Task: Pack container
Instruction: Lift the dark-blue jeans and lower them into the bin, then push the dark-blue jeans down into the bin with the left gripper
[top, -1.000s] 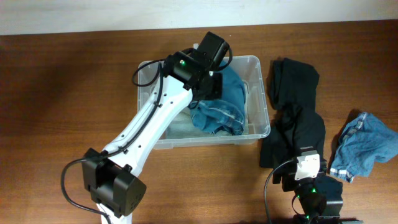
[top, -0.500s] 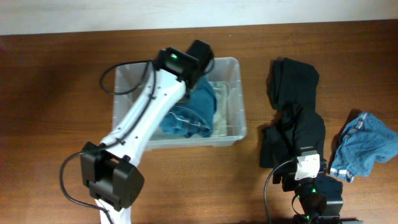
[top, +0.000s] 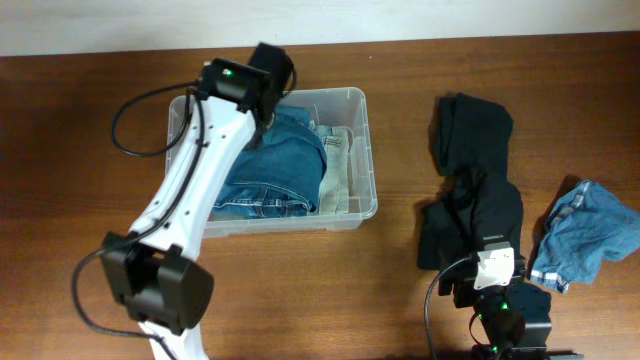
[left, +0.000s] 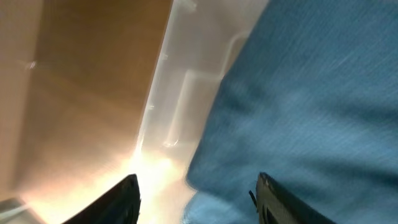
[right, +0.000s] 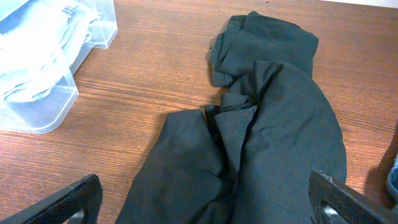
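The clear plastic container (top: 366, 150) sits left of centre on the wooden table. It holds folded blue jeans (top: 275, 165) and a pale garment (top: 338, 170). My left gripper (top: 270, 92) is at the container's far rim, over the jeans. In the left wrist view its jaws (left: 199, 199) are open, with the container wall (left: 180, 93) and the jeans (left: 311, 106) between and below them. My right gripper (right: 208, 205) is open and empty, low over a black garment (right: 273, 124). The container's corner (right: 56, 106) shows at the left of that view.
The black garment (top: 480, 180) lies crumpled to the right of the container. A second blue denim garment (top: 590, 235) lies at the far right. The right arm (top: 495, 290) is at the front edge.
The container has slid left across the table together with my left gripper. The jeans now lie flatter inside it. The right arm has not moved.
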